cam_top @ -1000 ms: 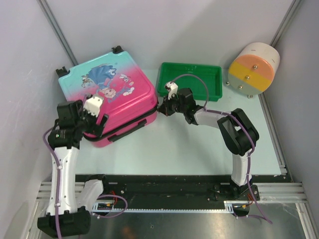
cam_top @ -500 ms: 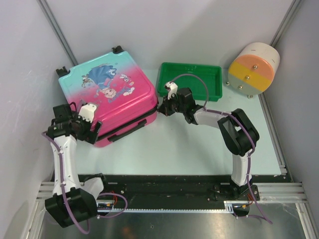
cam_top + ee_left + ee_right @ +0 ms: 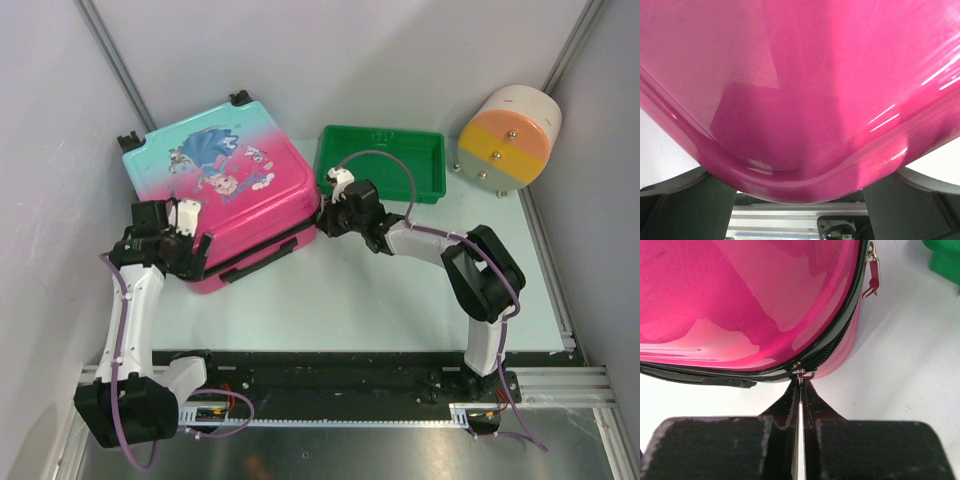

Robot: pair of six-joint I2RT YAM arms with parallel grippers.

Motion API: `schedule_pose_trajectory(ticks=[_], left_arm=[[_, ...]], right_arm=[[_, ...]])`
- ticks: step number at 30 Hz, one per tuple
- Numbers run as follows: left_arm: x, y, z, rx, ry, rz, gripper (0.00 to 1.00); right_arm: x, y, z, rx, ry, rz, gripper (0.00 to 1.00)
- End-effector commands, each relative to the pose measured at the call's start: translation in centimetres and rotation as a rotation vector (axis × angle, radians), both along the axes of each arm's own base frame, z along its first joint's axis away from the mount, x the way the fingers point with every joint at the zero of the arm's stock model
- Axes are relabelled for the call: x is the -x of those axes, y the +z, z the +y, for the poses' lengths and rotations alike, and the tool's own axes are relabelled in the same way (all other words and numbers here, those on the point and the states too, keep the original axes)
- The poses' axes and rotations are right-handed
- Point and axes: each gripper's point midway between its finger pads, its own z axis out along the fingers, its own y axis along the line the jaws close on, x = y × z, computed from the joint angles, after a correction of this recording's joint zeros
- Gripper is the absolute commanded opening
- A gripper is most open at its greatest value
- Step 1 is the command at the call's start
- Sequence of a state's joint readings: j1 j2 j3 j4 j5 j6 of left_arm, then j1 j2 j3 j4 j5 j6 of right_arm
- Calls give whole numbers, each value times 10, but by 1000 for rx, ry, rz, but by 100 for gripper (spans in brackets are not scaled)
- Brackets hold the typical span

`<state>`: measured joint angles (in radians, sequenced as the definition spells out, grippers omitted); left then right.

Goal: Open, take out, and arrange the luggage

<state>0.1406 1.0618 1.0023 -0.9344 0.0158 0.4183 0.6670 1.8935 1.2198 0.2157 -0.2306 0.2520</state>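
Note:
The luggage (image 3: 215, 170), a pink-to-teal hard-shell suitcase with cartoon prints, lies flat and zipped at the back left of the table. My left gripper (image 3: 188, 250) is open at its near-left corner; the pink shell (image 3: 800, 75) fills the left wrist view, with a finger (image 3: 687, 205) low on either side of the corner. My right gripper (image 3: 326, 215) is at the suitcase's right corner. In the right wrist view it (image 3: 801, 382) is shut on a zipper pull on the black zipper line of the pink shell (image 3: 740, 300). A second zipper pull (image 3: 871, 275) hangs free further along.
A green plastic tray (image 3: 380, 165) stands just right of the suitcase, its corner also in the right wrist view (image 3: 942, 255). A white-and-orange cylinder (image 3: 508, 135) stands at the back right. The black carry handle (image 3: 255, 262) faces the near side. Grey walls close in left and back.
My left gripper came down off the suitcase lid to its near-left corner. The suitcase shifted slightly right and away. My right gripper stayed almost in place with the zipper pull.

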Motion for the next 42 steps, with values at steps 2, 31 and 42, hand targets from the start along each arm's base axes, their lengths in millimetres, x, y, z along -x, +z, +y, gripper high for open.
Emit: schedule_pose_trajectory(ticks=[2, 31, 42], left_arm=[[-33, -4, -111, 410, -319, -97, 94], [-37, -12, -167, 542, -347, -57, 91], [-29, 24, -171, 535, -439, -183, 95]], right_arm=[[64, 48, 61, -151, 180, 14, 0], [99, 61, 54, -246, 300, -22, 0], [54, 74, 61, -260, 233, -100, 0]])
